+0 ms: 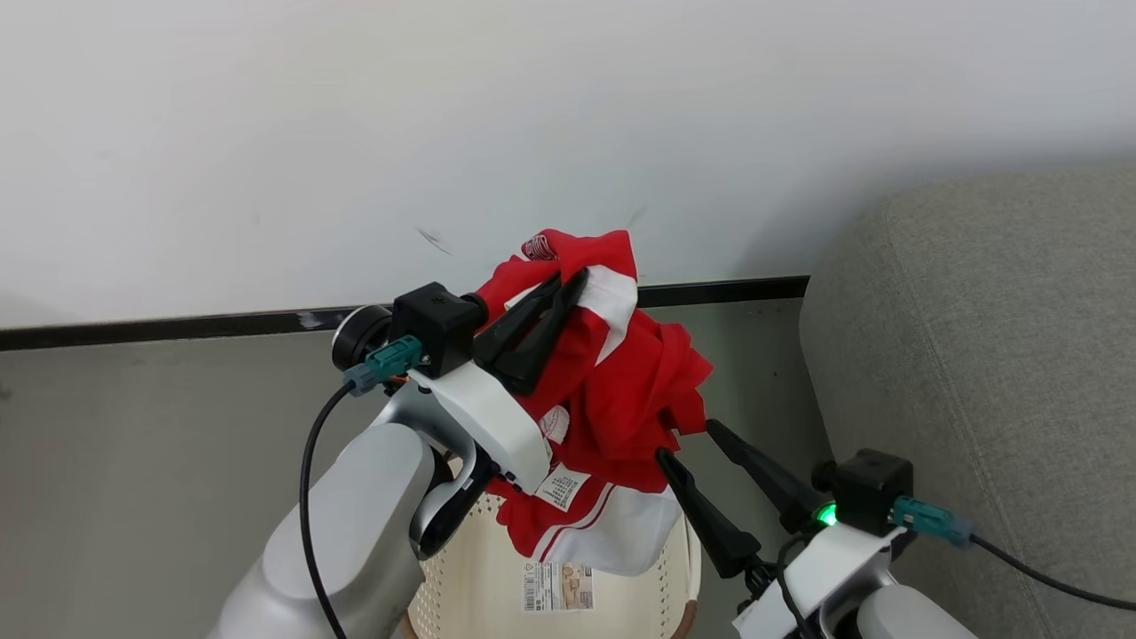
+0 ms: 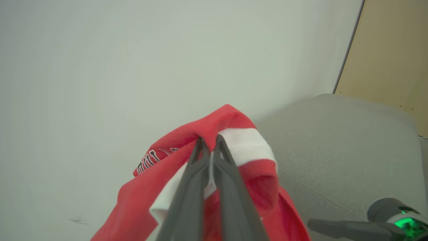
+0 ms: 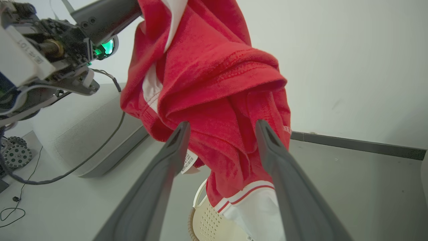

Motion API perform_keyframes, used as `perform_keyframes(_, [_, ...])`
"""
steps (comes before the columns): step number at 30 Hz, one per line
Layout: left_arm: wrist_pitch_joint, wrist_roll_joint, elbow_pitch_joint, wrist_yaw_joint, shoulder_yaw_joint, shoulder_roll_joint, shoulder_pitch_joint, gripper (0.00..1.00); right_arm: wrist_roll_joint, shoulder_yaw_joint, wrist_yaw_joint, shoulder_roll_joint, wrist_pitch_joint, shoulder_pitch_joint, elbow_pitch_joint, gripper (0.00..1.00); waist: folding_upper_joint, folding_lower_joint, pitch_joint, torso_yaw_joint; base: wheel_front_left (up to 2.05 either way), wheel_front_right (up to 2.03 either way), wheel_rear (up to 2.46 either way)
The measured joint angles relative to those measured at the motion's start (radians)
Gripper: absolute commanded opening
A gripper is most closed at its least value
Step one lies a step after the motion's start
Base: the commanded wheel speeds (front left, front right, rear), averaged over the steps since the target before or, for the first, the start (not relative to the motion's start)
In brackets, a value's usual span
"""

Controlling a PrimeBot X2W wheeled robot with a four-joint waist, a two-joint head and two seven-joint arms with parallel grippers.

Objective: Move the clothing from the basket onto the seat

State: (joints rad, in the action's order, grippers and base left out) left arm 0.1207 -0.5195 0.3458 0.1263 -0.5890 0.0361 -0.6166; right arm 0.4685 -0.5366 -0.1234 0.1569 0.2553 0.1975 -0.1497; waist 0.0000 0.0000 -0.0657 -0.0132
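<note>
The clothing, a red garment with white bands, hangs bunched from my left gripper, which is shut on its upper fold. Its white-trimmed hem droops to the cream perforated basket right below it. My right gripper stands open at the bundle's lower right side. In the right wrist view the red fabric hangs just past the spread fingertips, above the basket rim. The grey seat is to the right, apart from the garment, and also appears behind it.
A white wall with a black skirting strip runs behind, over a grey floor. A tan panel stands past the seat. A pale grey rounded piece, small wheels and loose cables lie on the floor.
</note>
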Motion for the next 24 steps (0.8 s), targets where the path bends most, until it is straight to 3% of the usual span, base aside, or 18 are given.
perform_keyframes(24, [-0.051, -0.048, -0.088, 0.000, -0.088, 0.000, 0.009, 0.00, 0.107, -0.212, 0.000, 0.015, 0.000, 0.207, -0.192, 1.00, 0.0000, 0.0000, -0.019, 0.075, 0.00, 0.00, 0.00])
